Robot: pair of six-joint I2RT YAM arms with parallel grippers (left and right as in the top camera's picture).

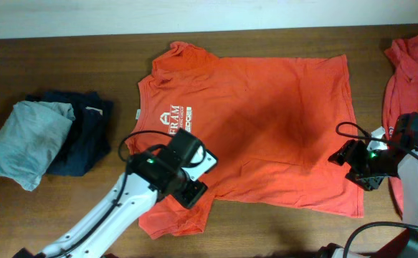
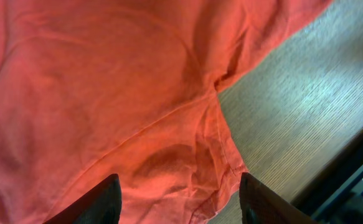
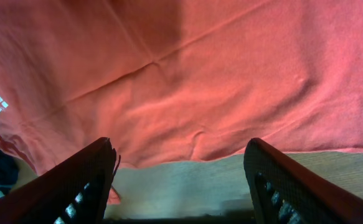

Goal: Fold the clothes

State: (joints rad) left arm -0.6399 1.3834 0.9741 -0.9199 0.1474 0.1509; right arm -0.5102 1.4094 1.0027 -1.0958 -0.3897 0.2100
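The left arm [image 1: 108, 211] reaches in from the near left edge, slanting far and to the right; its wrist tips downward; the left gripper [image 1: 193, 192] has its jaws spread wide; the right arm [image 1: 416, 183] rises from the near right corner; the right gripper [image 1: 353, 168] points left, jaws likewise parted.

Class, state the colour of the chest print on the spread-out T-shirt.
White print on the orange-red T-shirt; overhead view shows it best.

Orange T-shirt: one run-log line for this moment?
orange T-shirt spread flat, unfolded | left gripper open over sleeve | right gripper open at hem
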